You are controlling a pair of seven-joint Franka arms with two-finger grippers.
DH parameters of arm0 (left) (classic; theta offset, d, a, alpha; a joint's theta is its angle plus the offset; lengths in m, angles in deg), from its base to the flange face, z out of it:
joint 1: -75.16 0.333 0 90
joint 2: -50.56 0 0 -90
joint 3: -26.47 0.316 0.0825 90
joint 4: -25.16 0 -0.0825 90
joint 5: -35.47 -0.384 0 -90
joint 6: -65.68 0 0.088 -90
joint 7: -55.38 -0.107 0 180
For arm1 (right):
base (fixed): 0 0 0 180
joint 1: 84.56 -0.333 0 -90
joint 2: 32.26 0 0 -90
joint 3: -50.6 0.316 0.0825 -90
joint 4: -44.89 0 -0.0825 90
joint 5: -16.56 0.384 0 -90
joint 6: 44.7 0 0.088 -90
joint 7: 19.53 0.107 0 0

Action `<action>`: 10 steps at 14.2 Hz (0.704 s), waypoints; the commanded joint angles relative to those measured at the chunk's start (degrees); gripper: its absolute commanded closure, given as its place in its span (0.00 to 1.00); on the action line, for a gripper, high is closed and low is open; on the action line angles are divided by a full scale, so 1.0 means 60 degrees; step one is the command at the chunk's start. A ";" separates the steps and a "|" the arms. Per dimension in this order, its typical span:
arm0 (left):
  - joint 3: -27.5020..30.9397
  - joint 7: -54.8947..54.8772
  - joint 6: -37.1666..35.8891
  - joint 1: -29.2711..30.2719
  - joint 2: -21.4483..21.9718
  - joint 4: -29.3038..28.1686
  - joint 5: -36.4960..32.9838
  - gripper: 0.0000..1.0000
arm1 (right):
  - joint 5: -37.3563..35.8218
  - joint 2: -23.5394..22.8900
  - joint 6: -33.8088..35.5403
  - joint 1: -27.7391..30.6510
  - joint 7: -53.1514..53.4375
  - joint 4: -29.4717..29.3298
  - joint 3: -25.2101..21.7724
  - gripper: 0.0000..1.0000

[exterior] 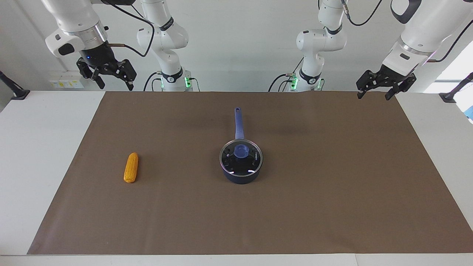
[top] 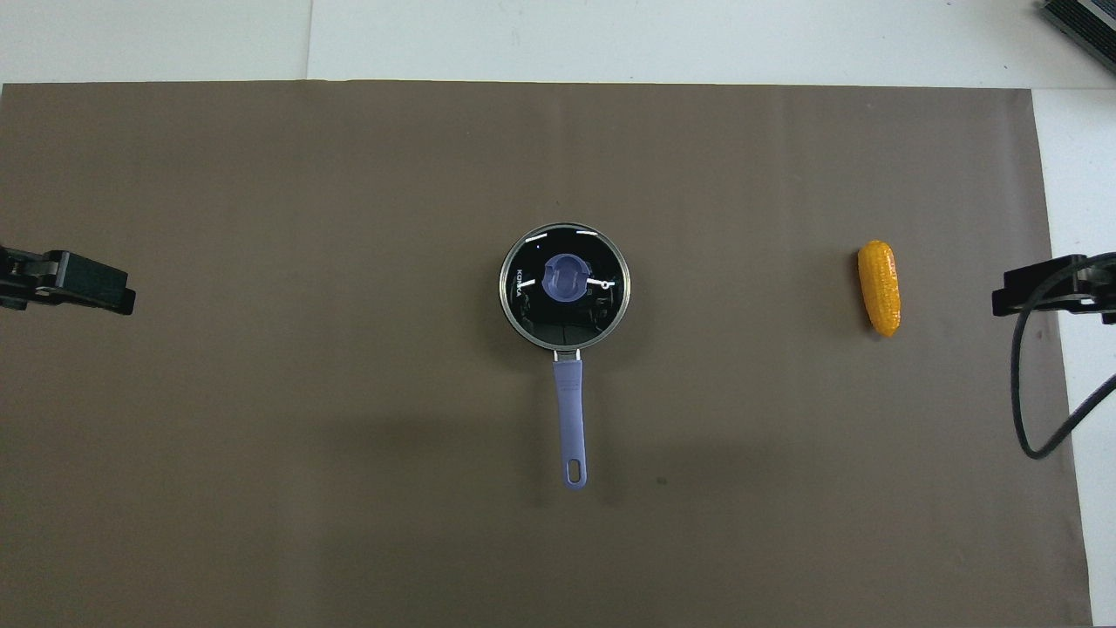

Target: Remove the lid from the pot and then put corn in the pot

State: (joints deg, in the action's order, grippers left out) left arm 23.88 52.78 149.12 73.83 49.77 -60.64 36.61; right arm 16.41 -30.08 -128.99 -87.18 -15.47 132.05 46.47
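The dark blue pot (exterior: pixel 242 176) stands at the middle of the brown mat, its long blue handle (top: pixel 568 410) pointing toward the robots. The glass lid (exterior: pixel 231 162) with its blue knob sits on the pot and also shows in the overhead view (top: pixel 527 305). The yellow corn (exterior: pixel 131 167) lies on the mat toward the right arm's end (top: pixel 879 288). My left gripper (exterior: pixel 373 96) hangs open and empty, raised over the left arm's end of the mat (top: pixel 87 292). My right gripper (exterior: pixel 115 87) hangs open and empty, raised at the right arm's end (top: pixel 1029 296).
The brown mat (exterior: pixel 332 184) covers most of the white table (exterior: pixel 37 147). A black cable (top: pixel 1024 392) hangs from the right arm beside the mat's edge.
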 commanded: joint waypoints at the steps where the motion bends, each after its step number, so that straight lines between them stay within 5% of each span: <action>1: 0.0050 -0.0021 -0.0050 -0.0115 0.0131 -0.0055 -0.0044 0.00 | 0.0067 0.0134 0.0014 0.0086 -0.0222 0.0108 0.0058 0.00; 10: -0.0053 0.2013 0.1267 -0.2120 -0.0366 -0.0100 -0.0044 0.00 | 0.0067 0.0149 0.0014 0.0100 -0.0222 0.0108 0.0043 0.00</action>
State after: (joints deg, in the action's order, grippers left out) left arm 22.80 62.05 154.33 64.20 48.86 -60.86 36.68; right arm 16.41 -30.08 -128.99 -87.18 -15.47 132.05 46.47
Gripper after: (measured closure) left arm 0.000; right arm 0.000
